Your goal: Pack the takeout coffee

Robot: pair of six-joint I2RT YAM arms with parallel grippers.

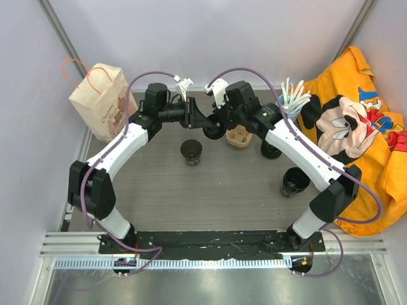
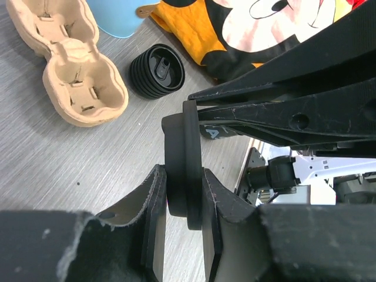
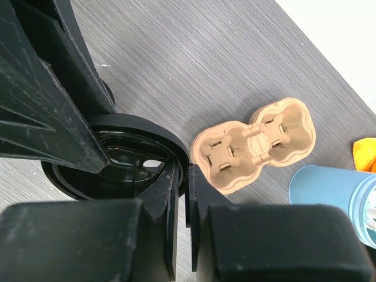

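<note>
Both grippers meet on a flat round black plastic lid [image 2: 178, 138], held on edge: the left gripper [image 2: 183, 182] clamps its faces, the right gripper [image 3: 183, 176] pinches its rim. The small round black takeout coffee cup [image 1: 191, 151] stands upright just nearward of the jaws (left arm's side, slightly closer to it)

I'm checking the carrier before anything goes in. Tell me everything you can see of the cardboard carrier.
The cardboard carrier is tan moulded pulp, matte and fibrous-looking, with two lobed wells joined at a narrow waist. Each well has small cut tabs in its floor. Both wells are empty. It lies flat, open side up, on the grey wood-grain table, close beside a light blue container and apart from a stack of black lids. Nothing but the table visibly touches it.
</note>
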